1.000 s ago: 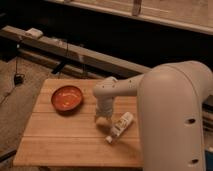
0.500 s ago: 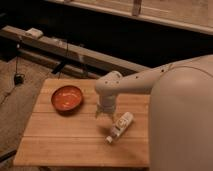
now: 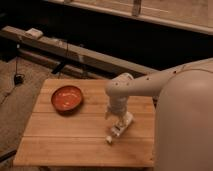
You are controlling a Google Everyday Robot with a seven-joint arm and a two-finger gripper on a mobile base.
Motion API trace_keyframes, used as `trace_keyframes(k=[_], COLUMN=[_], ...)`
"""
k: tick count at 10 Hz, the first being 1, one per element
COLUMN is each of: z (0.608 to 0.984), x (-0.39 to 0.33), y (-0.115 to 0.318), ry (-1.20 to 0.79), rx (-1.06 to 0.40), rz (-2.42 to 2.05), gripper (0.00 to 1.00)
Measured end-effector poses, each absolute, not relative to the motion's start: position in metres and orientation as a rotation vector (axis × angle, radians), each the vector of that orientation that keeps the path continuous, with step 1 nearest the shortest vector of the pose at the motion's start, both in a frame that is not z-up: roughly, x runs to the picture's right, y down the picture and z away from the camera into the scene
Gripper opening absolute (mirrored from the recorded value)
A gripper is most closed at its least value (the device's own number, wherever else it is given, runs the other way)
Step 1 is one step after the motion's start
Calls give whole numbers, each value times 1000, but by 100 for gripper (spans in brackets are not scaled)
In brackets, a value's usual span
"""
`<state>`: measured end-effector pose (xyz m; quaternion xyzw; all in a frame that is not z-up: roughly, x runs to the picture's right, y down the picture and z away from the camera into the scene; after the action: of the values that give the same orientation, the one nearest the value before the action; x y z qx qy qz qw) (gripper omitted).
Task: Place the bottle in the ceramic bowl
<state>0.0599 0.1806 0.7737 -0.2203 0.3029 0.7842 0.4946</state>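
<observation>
The small white bottle (image 3: pixel 118 128) lies on its side on the wooden table (image 3: pixel 65 135), cap toward the front left. The ceramic bowl (image 3: pixel 67 97), orange-red inside with a darker rim, sits empty on the table's left part, well to the left of the bottle. My gripper (image 3: pixel 116 117) hangs from the white arm directly over the far end of the bottle, very close to it. The fingertips are in view.
A long wooden beam (image 3: pixel 75 52) runs on the floor behind the table, with cables (image 3: pixel 17 75) and a small white box (image 3: pixel 34 33) on it. My large white arm (image 3: pixel 185 115) fills the right side of the view.
The arm has swung so the gripper has come up and right, from beside the bowl side of the bottle to right over the bottle. Bottle and bowl have not moved.
</observation>
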Motion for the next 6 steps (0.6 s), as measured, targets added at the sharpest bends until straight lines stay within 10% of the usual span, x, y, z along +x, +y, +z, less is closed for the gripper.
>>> trace_keyframes(k=[6], z=[793], x=[88], y=[211], ry=[805], rx=[-517], rz=[1983], gripper=[64])
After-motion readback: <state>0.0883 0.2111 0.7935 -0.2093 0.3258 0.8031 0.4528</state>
